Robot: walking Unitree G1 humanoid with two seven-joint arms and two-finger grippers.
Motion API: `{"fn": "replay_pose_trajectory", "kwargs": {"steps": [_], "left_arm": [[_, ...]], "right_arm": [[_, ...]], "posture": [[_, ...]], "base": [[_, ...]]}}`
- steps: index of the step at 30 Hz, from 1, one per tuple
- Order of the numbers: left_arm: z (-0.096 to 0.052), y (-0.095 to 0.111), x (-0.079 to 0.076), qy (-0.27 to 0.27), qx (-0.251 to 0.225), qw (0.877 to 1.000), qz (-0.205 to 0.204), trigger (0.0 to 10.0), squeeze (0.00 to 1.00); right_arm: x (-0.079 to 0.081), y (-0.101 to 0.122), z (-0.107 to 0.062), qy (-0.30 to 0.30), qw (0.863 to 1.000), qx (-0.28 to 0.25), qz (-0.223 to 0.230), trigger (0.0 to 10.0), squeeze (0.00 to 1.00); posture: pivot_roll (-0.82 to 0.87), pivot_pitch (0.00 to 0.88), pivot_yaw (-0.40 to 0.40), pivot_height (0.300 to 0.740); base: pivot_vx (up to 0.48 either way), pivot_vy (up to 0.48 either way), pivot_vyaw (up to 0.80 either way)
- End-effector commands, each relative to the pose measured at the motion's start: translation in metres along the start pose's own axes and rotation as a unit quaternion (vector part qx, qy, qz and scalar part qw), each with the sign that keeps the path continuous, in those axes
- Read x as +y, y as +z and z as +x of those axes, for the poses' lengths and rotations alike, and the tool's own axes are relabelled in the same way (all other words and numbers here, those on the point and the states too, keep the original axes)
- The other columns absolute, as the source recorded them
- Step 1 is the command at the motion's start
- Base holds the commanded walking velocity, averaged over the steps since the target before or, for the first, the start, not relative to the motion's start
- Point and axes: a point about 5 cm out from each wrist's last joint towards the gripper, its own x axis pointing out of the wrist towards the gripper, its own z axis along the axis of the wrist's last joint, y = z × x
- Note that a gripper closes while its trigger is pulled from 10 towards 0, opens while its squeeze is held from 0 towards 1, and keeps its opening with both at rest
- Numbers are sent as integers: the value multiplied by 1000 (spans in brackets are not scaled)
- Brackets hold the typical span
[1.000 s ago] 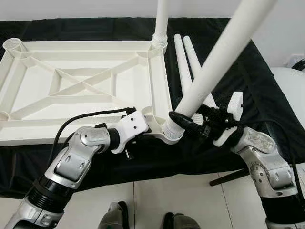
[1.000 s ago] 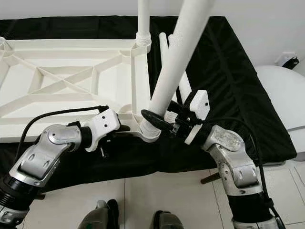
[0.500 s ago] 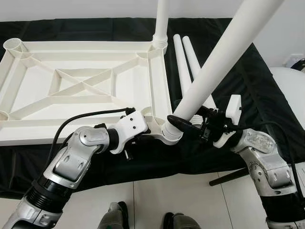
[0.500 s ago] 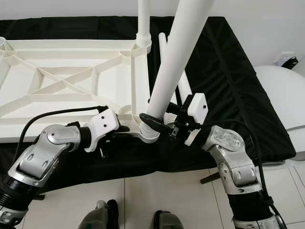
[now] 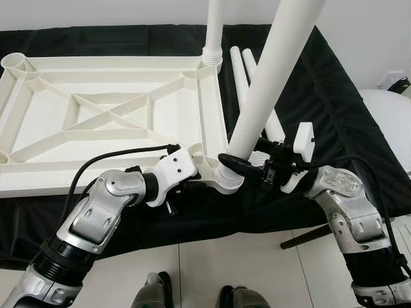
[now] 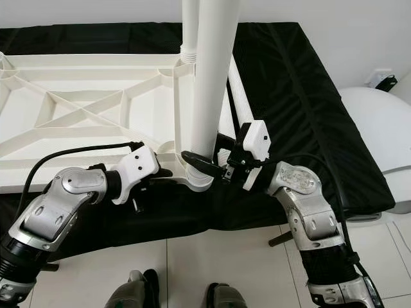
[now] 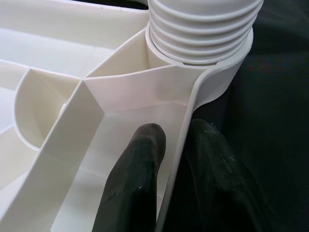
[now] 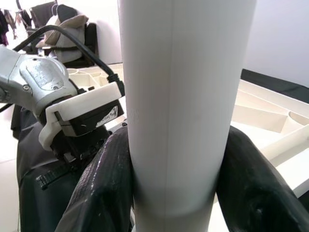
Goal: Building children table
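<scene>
The right gripper (image 5: 239, 168) is closed around the lower end of a white leg (image 5: 270, 77), one black finger on each side of the tube, as is seen close up from the right wrist (image 8: 186, 111). The leg is held nearly upright, leaning slightly, with its threaded foot seated in the near right corner socket (image 5: 226, 181) of the tabletop (image 5: 115, 115).

The left gripper (image 5: 200, 174) is clamped on the tabletop's rim just beside that socket. In the left wrist view one finger (image 7: 137, 179) is seen inside the rim wall and the other outside it, with the thin wall pinched between them and the ribbed thread of the leg (image 7: 203, 24) just ahead.

The tabletop lies upside down on a black cloth (image 5: 334, 96), its cross ribs facing up. A second leg (image 5: 215, 29) stands upright in the far right corner socket. Two spare legs (image 5: 247, 80) lie side by side on the cloth just beside the tabletop's right edge, partly hidden behind the held leg. An unfilled socket (image 5: 16, 62) is seen at the far left corner. A white rounded object (image 5: 388, 122) stands at the right edge, well apart from the work.
</scene>
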Motion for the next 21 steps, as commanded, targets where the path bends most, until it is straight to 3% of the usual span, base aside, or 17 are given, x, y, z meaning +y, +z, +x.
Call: {"fn": "replay_pose_trajectory", "kwargs": {"steps": [1, 9, 21], "left_arm": [[-1, 11, -7, -20, -26, 999, 14, 10000, 0], [0, 13, -7, -20, -28, 999, 13, 10000, 0], [0, 15, -7, -18, -30, 999, 14, 10000, 0]], "right_arm": [[14, -44, -4, 0, 994, 91, 63, 10000, 0], [13, -49, -1, -29, 993, 86, 69, 10000, 0], [14, -48, 11, -28, 995, 73, 68, 10000, 0]], "posture": [[-15, 283, -19, 740], [-19, 287, -18, 740], [-15, 291, -23, 740]], "base": [[0, 0, 0], [0, 0, 0], [0, 0, 0]]}}
